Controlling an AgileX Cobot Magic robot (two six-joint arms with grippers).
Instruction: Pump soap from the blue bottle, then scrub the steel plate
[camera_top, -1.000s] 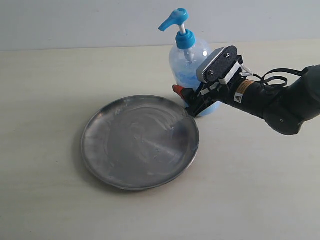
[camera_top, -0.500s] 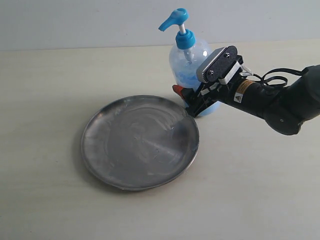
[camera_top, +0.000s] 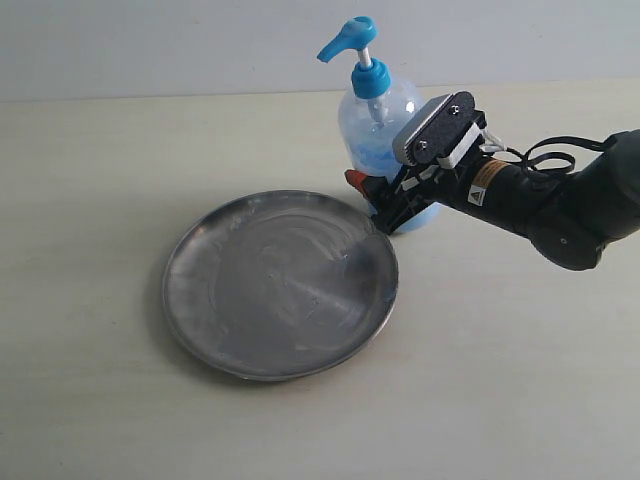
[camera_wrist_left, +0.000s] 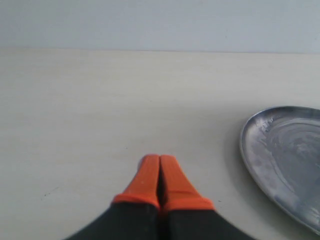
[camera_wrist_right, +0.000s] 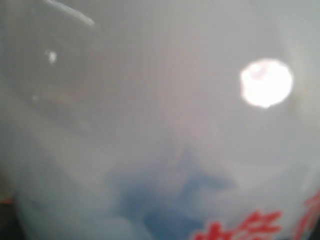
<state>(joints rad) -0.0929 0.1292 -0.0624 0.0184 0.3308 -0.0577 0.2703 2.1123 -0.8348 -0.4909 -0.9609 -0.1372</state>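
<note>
- R fingers (camera_top: 356, 180) straddle the lower body of the blue bottle (camera_top: 375, 120), grasping it; one orange tip shows at btl's left side.
- Btl upright on bench (camera_top: 100, 150), upper centre of ext. view, just behind steel plate (camera_top: 280, 285) at its upper-right rim.
- Pale soap (camera_top: 372, 155) inside btl.
- R wrist view: btl wall (camera_wrist_right: 160, 125) fills frame, blurred.
- L fingers (camera_wrist_left: 147, 175) clenched together, nothing between, over bare bench; plate rim (camera_wrist_left: 245, 145) nearby.
</note>
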